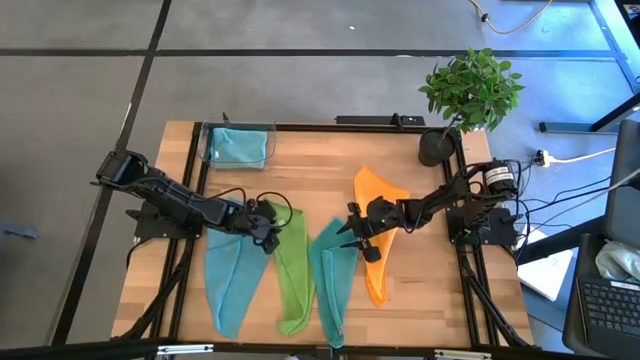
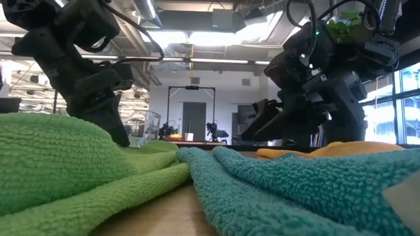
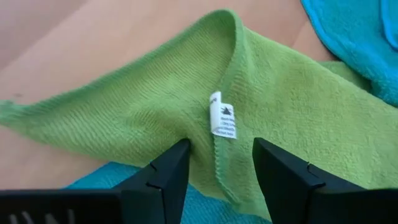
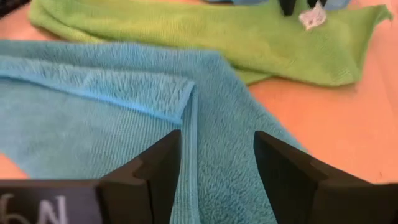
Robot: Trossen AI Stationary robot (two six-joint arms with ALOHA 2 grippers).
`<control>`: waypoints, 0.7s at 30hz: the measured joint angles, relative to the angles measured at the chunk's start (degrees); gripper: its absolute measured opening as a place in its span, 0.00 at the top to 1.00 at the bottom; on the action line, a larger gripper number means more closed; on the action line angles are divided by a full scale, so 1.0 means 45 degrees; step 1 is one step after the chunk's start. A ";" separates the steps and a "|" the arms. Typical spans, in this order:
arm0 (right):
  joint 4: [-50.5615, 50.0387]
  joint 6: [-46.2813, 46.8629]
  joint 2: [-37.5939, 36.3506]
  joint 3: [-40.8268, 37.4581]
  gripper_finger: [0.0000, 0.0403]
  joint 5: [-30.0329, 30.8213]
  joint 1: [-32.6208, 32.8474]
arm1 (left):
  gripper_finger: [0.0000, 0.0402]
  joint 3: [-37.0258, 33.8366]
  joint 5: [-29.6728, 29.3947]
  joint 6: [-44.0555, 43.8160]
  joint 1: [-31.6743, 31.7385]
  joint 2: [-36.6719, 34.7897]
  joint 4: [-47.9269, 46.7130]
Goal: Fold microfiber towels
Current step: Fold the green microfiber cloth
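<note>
In the high view the left end effector (image 1: pixel 268 226) covers the top corners of the lime green towel (image 1: pixel 293 275) and the light blue towel (image 1: pixel 232 280), so how those corners lie cannot be told there. The right end effector (image 1: pixel 352 232) hides part of the orange towel (image 1: pixel 378 255). The teal towel (image 1: pixel 332 280) runs to the worktop (image 1: pixel 300 165) front edge, its lower end lost against the frame. A folded cloth in the clear bin (image 1: pixel 238 145) is a light blue towel. In the left wrist view the print on the white tag (image 3: pixel 222 116) is unreadable.
</note>
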 joint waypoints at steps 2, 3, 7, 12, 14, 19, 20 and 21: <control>0.0027 -0.0002 0.0264 0.0000 0.49 0.0000 0.0004 | 0.60 0.0000 -0.0474 0.0002 -0.0083 0.0000 -0.0013; 0.0147 -0.0026 0.0448 0.0002 0.49 0.0002 0.0006 | 0.62 0.0005 -0.0769 -0.0003 -0.0128 0.0000 -0.0065; 0.0942 0.0019 0.1229 0.0000 0.49 0.0005 0.0006 | 0.70 0.0005 -0.1374 -0.0064 -0.0310 0.0000 -0.0144; 0.1896 0.0310 0.1989 0.0019 0.49 -0.0015 0.0001 | 0.83 0.0005 -0.1374 -0.0094 -0.0669 -0.0001 -0.0311; 0.2038 0.0285 0.2099 0.0069 0.49 -0.0017 0.0001 | 0.87 0.0005 -0.1351 -0.0090 -0.0735 0.0000 -0.0397; 0.2017 0.0268 0.2118 0.0170 0.49 -0.0009 -0.0019 | 0.98 0.0005 -0.0151 -0.0111 -0.0587 0.0000 -0.0441; 0.2013 0.0268 0.2118 0.0170 0.49 -0.0005 -0.0019 | 0.99 0.0005 0.0232 -0.0164 -0.0524 -0.0003 -0.0419; 0.2009 0.0268 0.2118 0.0170 0.49 0.0000 -0.0019 | 0.99 0.0005 0.0572 -0.0342 -0.0480 -0.0003 -0.0400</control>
